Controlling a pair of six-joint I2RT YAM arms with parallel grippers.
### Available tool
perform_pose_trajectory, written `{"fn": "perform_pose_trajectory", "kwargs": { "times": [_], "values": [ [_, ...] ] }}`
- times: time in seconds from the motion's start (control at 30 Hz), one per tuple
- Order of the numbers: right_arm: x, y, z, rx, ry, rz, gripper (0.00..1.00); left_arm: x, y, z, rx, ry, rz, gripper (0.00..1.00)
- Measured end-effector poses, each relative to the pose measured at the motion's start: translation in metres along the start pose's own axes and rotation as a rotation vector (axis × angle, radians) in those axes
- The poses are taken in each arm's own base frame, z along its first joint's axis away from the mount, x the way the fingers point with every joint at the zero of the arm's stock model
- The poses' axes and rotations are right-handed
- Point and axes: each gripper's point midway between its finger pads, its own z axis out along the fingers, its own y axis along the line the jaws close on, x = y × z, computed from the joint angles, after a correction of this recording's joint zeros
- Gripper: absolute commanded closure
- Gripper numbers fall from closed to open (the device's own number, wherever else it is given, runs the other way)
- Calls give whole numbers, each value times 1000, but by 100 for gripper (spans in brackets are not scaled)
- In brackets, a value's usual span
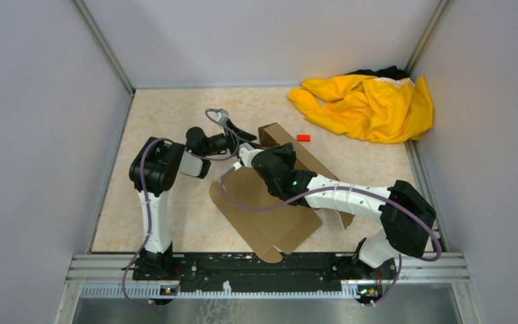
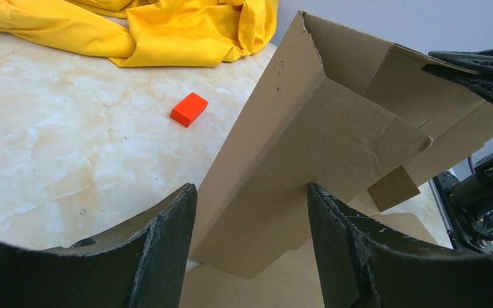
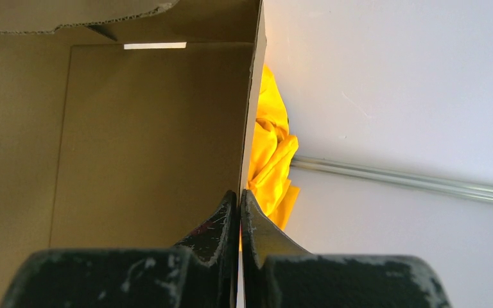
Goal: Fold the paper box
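Beige marbled tabletop, grey enclosure walls. Plain brown corrugated cardboard paper box at table centre: the flat sheet with rounded flaps spreads toward 6 o'clock, and one wall and an end flap stand raised at its 12 o'clock end. A slit shows in the inner panel. The right gripper has its fingers together, pinching the raised wall's edge. The left gripper has its fingers apart, with a cardboard panel in front of them. Small red block just beyond the box at 1 o'clock. Crumpled yellow cloth garment at 2 o'clock, well apart.
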Motion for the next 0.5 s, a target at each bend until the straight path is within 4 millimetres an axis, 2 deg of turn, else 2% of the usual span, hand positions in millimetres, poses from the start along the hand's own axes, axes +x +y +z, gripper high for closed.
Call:
{"fn": "perform_pose_trajectory", "kwargs": {
  "times": [0.5],
  "values": [
    [-1,2,2,-12,21,-9,100,7,-11,17,26,13,24,28]
  ]
}}
